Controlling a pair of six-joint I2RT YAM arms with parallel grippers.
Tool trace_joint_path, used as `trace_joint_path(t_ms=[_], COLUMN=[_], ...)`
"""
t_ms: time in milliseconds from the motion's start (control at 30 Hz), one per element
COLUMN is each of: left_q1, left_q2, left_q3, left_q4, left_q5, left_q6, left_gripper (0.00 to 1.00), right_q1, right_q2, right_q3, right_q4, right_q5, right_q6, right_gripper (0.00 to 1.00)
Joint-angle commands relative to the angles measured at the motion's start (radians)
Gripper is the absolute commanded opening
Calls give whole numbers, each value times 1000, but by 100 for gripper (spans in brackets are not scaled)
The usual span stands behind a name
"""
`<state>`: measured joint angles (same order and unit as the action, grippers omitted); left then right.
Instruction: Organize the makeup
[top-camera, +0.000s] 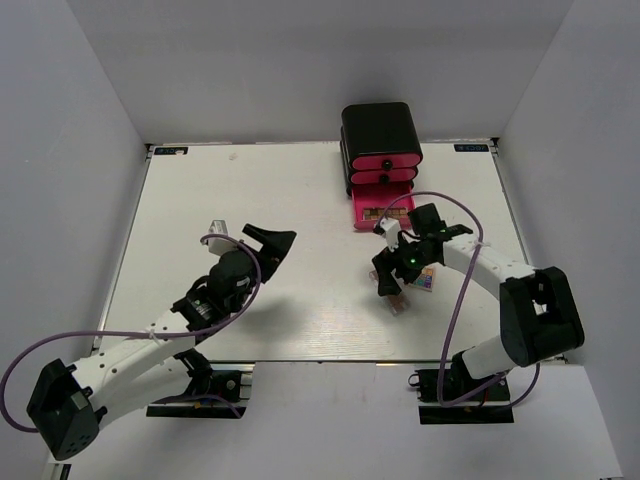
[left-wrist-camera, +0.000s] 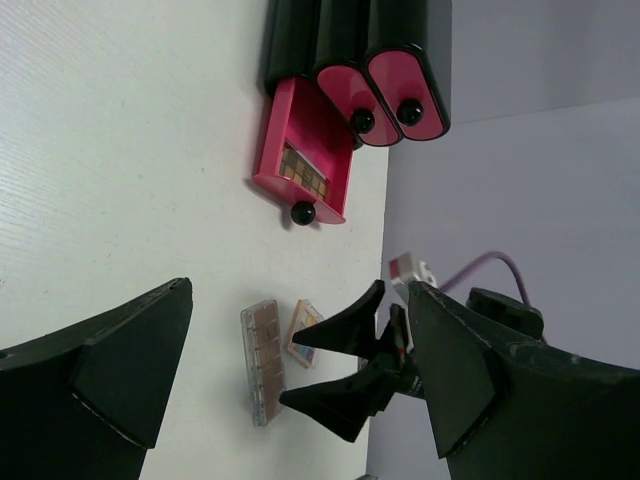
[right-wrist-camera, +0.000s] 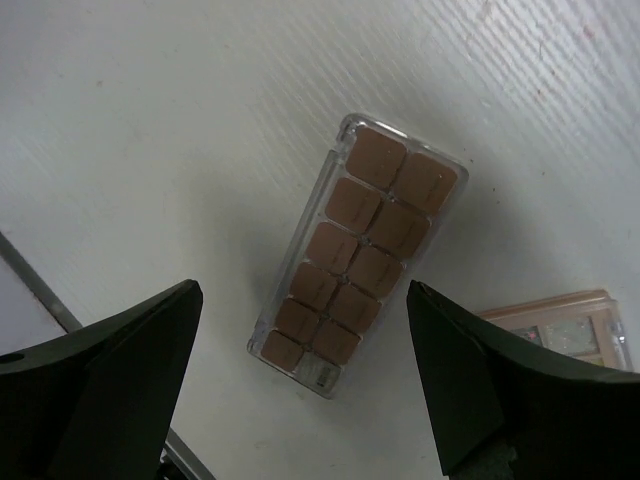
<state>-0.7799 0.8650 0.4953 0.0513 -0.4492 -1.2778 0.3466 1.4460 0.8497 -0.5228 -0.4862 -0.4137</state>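
A clear rectangular plastic palette (right-wrist-camera: 360, 255) holding two rows of brown square pans lies flat and askew on the white wood-grained surface (right-wrist-camera: 150, 150). It sits in the gap of the right tool (right-wrist-camera: 303, 288), whose two black fingers (right-wrist-camera: 120, 370) are spread wide on either side of it and touch neither edge. Just to its right lies a pinkish-beige framed palette (right-wrist-camera: 560, 325), apart from the clear one and partly hidden behind the right-hand finger.

The brown palette (right-wrist-camera: 360, 255) has a clear glossy plastic case and matt pans. The white table (right-wrist-camera: 150, 120) looks matt and finely grained. The box (left-wrist-camera: 340, 40) is glossy black.
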Motion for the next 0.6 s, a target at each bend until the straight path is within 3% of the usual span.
trace_joint_path(t_ms=[0, 367, 567], left_q1=[1, 1, 1], left_q2=[-32, -47, -14], left_q3=[5, 32, 83], left_q4=[-45, -175, -261], left_q5=[14, 35, 41], left_q6=[29, 41, 58], left_gripper=[98, 98, 98], right_q1=[51, 158, 195], right_q2=[20, 65, 73], right_q3=[40, -18, -72], right_q4=[21, 110, 152], right_q5=[159, 417, 425], right_q6=[145, 176, 200], right_gripper=[89, 89, 88])
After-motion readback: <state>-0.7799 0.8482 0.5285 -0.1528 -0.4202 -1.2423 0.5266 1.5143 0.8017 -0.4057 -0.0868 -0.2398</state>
